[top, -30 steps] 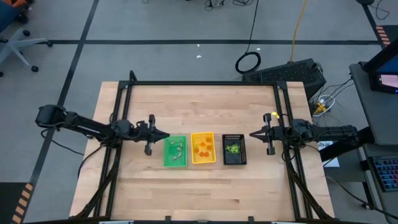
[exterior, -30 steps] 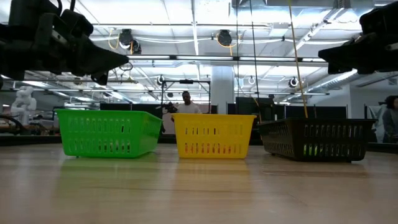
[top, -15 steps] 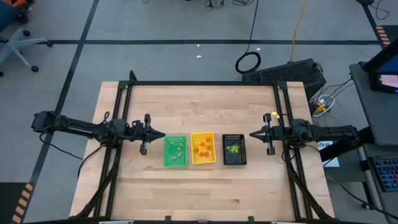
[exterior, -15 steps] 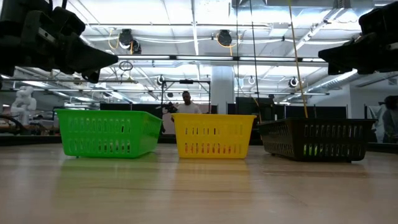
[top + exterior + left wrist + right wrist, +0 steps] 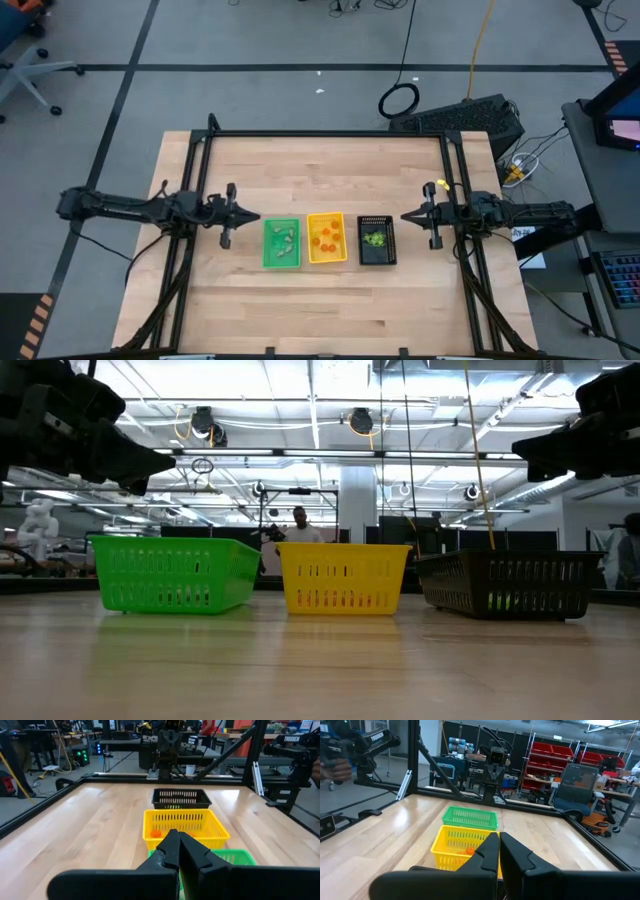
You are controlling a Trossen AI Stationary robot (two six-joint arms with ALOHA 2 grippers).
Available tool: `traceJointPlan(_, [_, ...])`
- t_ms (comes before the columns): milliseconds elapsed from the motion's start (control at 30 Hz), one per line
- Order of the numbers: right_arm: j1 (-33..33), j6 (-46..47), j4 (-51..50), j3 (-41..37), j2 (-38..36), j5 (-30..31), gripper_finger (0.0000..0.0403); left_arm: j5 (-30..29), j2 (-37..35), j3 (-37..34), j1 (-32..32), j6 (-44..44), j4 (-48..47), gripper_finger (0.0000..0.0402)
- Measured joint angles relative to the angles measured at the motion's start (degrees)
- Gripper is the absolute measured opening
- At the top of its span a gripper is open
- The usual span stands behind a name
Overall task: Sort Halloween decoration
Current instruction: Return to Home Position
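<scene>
1. The left claw (image 5: 252,217) hangs above the bench (image 5: 320,310) at 9 o'clock of the green tray (image 5: 265,246), apart from it and pointing toward 3 o'clock; in the left wrist view its fingers (image 5: 172,847) are pressed together with nothing between them.
2. The right claw (image 5: 406,216) hangs at 3 o'clock of the black tray (image 5: 361,242), pointing toward 9 o'clock; it too is clenched and carries nothing, its fingers (image 5: 489,851) meeting in the right wrist view.
3. Writing: a dark device (image 5: 296,742) beyond the bench edge bears white lettering, too small to read; the trays show no labels.
4. The three trays stand in a row from 9 to 3 o'clock, green, then the yellow tray (image 5: 310,240), then black, just beside one another; each tray's long axis runs 12 to 6 o'clock.
5. The pale trinkets (image 5: 284,238) lie in the green tray; the orange trinkets (image 5: 325,238) lie in the yellow tray; the yellow-green trinkets (image 5: 375,239) lie in the black tray.
6. Each trinket is too small to tell which way it points or how its long axis lies.
</scene>
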Motion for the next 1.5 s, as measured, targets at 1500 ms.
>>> traceJointPlan(1500, [-0.02,1.31,-1.6,0.0,0.02,1.57,0.0,0.31,-20.65,0.0,0.01,4.94,-14.91,0.0002])
